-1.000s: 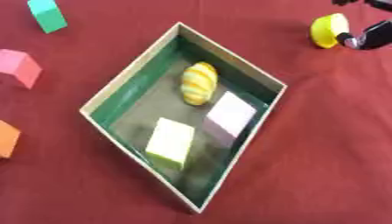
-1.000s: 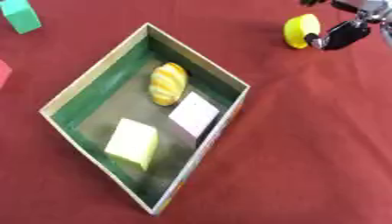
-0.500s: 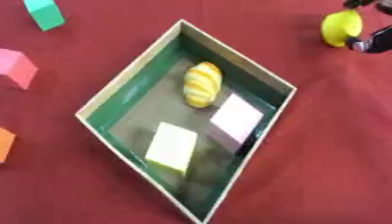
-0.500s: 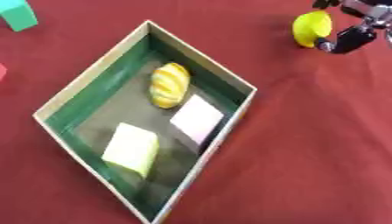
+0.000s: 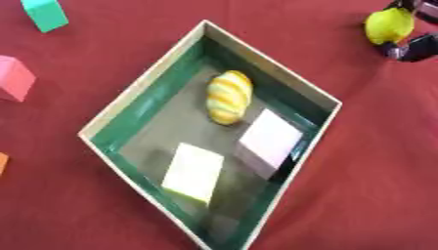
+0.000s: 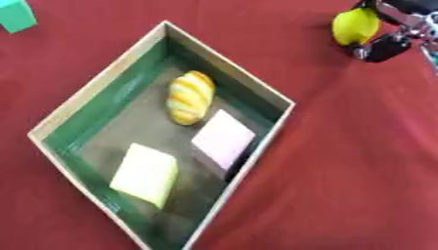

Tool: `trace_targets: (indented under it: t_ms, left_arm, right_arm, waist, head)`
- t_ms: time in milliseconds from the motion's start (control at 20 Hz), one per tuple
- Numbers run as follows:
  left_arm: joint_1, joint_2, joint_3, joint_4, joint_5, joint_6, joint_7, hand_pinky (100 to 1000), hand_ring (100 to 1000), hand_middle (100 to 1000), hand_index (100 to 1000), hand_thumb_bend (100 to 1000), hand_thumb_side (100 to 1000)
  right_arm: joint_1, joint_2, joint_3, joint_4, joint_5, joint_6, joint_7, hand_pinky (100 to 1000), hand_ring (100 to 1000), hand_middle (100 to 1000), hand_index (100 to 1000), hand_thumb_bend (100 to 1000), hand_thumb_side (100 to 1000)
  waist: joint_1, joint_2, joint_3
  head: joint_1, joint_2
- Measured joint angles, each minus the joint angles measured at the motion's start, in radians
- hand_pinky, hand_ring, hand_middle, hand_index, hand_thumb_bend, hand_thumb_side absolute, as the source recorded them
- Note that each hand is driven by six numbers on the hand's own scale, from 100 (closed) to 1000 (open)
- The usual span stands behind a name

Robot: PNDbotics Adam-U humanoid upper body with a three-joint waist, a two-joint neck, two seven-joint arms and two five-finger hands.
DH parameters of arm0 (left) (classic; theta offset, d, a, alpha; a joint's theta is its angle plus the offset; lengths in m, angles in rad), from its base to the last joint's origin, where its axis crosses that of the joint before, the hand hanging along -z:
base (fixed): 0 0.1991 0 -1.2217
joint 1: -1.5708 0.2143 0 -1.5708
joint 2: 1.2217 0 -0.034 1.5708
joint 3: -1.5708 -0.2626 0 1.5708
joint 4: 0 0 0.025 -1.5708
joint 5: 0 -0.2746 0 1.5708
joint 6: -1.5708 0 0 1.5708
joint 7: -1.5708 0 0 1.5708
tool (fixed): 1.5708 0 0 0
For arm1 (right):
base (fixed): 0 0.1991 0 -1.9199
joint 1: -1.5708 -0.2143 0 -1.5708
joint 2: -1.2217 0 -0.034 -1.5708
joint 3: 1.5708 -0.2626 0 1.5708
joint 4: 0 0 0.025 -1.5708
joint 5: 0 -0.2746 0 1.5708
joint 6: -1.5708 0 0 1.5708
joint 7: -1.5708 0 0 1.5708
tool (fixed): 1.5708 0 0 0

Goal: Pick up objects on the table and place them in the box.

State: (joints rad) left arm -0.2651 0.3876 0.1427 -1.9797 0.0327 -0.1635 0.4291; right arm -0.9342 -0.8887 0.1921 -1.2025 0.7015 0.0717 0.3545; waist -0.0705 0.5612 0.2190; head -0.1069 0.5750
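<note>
Right eye view showed the right robot hand (image 6: 395,34) at about one o'clock, in the upper right corner, its fingers curled around a yellow lemon-like object (image 6: 354,26) that sat at the hand's nine o'clock side, above the red bench (image 6: 342,161). At the centre lay the green-lined box (image 6: 85,122), holding a striped yellow bread-shaped piece (image 6: 189,97), a pink block (image 6: 224,138) and a pale yellow block (image 6: 146,173). At eleven o'clock stood a green block (image 5: 44,14); at nine o'clock a second pink block (image 5: 14,78).
</note>
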Motion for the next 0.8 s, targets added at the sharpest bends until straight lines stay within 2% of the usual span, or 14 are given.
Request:
trace_targets:
  t_ms: [200,300,650,800]
  left_arm:
    - [0.000,0.000,0.000,0.000,0.002,0.000,0.000,737,561,564,794,100,364]
    - [0.000,0.000,0.000,0.000,0.002,0.000,0.000,738,562,564,794,100,363]
    - [0.000,0.000,0.000,0.000,-0.003,-0.001,-0.003,740,565,567,794,100,356]
    - [0.001,0.000,0.000,0.000,-0.008,-0.002,-0.003,740,566,568,794,100,352]
  right_arm:
    - [-0.001,0.013,0.003,-0.004,-0.019,-0.003,-0.027,833,769,592,720,102,100]
    - [-0.002,0.013,0.009,-0.017,-0.039,-0.003,-0.025,835,773,596,724,100,107]
    - [-0.007,0.011,0.017,-0.071,-0.087,0.008,0.019,833,767,588,719,100,100]
    - [-0.005,0.006,0.027,-0.125,-0.118,0.009,0.029,829,752,580,713,100,100]
  waist:
    - [0.001,0.000,-0.006]
    - [0.001,-0.003,-0.013]
    - [0.000,-0.059,-0.030]
    - [-0.002,-0.082,-0.033]
  head:
    - [0.001,0.002]
    - [0.003,0.006]
    - [0.009,0.024]
    - [0.009,0.032]
